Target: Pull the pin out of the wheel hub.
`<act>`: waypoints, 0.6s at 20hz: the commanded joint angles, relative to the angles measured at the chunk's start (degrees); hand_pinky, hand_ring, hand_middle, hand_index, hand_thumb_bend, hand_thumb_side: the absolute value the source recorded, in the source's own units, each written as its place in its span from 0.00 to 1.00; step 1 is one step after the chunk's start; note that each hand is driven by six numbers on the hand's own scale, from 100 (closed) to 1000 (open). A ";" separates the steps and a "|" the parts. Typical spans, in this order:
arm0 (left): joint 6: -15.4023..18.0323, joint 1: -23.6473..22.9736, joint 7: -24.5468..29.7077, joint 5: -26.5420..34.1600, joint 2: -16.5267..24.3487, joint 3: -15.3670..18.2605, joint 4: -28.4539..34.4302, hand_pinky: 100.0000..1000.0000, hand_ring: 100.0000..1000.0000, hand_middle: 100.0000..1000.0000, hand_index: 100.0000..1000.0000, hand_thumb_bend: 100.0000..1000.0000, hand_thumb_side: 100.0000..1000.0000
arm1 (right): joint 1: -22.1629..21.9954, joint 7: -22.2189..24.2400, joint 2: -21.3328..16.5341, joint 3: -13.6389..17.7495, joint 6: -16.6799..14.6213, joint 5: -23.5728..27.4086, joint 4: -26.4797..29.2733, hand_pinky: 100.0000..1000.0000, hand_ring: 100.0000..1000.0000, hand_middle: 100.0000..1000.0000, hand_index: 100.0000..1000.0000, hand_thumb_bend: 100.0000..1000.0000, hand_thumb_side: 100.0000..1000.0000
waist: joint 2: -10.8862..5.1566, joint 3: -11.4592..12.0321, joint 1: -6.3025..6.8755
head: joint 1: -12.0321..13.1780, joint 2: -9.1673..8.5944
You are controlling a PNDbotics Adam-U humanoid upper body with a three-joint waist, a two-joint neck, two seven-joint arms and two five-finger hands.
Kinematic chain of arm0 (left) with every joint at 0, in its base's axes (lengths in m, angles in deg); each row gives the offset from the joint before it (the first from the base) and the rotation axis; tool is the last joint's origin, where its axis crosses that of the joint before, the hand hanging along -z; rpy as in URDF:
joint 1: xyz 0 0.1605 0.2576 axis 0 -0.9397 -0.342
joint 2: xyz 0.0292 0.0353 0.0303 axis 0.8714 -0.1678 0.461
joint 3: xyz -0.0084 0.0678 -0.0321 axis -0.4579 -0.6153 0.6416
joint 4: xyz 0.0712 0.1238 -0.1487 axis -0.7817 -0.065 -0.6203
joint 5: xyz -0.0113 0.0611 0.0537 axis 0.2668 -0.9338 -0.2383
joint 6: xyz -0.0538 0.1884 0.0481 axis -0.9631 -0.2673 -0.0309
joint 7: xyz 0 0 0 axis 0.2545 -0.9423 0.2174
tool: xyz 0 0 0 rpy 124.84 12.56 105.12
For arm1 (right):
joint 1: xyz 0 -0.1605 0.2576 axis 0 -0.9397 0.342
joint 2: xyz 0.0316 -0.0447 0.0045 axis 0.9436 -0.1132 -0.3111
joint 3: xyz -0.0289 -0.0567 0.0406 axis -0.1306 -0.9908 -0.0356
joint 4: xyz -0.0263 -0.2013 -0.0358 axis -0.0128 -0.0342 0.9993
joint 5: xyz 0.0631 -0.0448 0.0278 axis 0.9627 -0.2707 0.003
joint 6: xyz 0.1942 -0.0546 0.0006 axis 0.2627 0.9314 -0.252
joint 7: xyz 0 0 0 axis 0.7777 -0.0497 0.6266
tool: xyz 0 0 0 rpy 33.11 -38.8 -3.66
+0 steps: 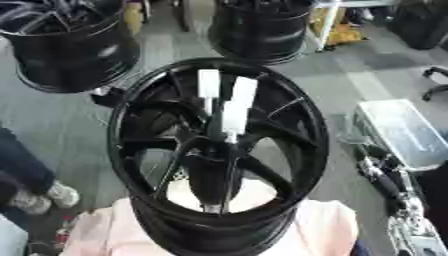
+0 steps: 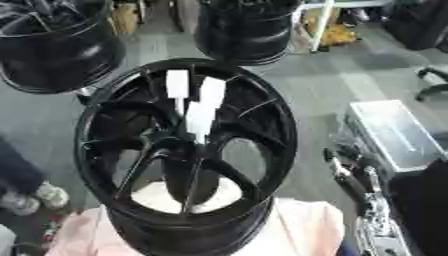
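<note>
A black spoked wheel hub (image 1: 140,125) stands upright-tilted in the middle, resting on a pale pink surface (image 1: 328,227). Three white pins rise from its centre: one at the upper left (image 1: 208,84), one to its right (image 1: 244,91), and one lower and nearer (image 1: 234,119). Thin stems run from them down toward the hub's middle. My right hand (image 2: 347,169) shows at the right edge, beside the rim and apart from the pins, with its black and silver arm (image 2: 378,220) running down to the lower right. Nothing touches the pins. My left hand does not show.
Two more black wheels stand behind, at the upper left (image 1: 74,47) and upper middle (image 1: 258,30). A silver case (image 1: 402,130) lies on the floor at the right. A person's shoes (image 1: 44,197) show at the left edge.
</note>
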 commanded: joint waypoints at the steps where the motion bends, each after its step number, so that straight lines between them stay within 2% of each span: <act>1: 0.00 0.23 0.05 0.27 0.86 0.03 1.23 0.66 0.57 0.54 0.62 0.00 0.82 | 1.86 -0.59 -2.19 0.96 -0.62 -0.72 1.59 0.62 0.58 0.72 0.78 0.37 0.38 | -0.27 0.12 -0.10 | -0.13 -0.13; 3: -0.01 0.15 0.08 0.26 0.97 -0.01 1.25 0.66 0.57 0.54 0.62 0.00 0.83 | 3.89 -0.96 -4.18 1.54 -0.78 -1.03 2.13 0.63 0.58 0.72 0.78 0.36 0.38 | -0.38 0.22 -0.28 | -0.19 -0.13; 7: -0.13 -0.05 0.34 0.17 1.10 -0.24 1.17 0.66 0.57 0.54 0.62 0.00 0.83 | 10.65 -0.92 -10.44 1.66 -1.04 -2.29 3.28 0.64 0.59 0.73 0.79 0.34 0.37 | -0.65 0.53 -0.67 | -0.47 -0.13; 10: -0.20 -0.15 0.65 0.12 1.15 -0.48 1.08 0.66 0.57 0.54 0.62 0.00 0.83 | 17.53 2.05 -16.62 -0.72 -1.56 -3.97 3.96 0.64 0.59 0.73 0.80 0.33 0.38 | -0.79 1.09 -0.86 | -0.67 -0.13; 12: -0.19 -0.15 0.81 0.10 1.23 -0.62 1.04 0.66 0.57 0.54 0.62 0.00 0.83 | 22.17 5.17 -20.34 -3.39 -2.31 -5.09 3.76 0.65 0.60 0.74 0.80 0.32 0.38 | -0.84 1.48 -0.96 | -0.88 -0.13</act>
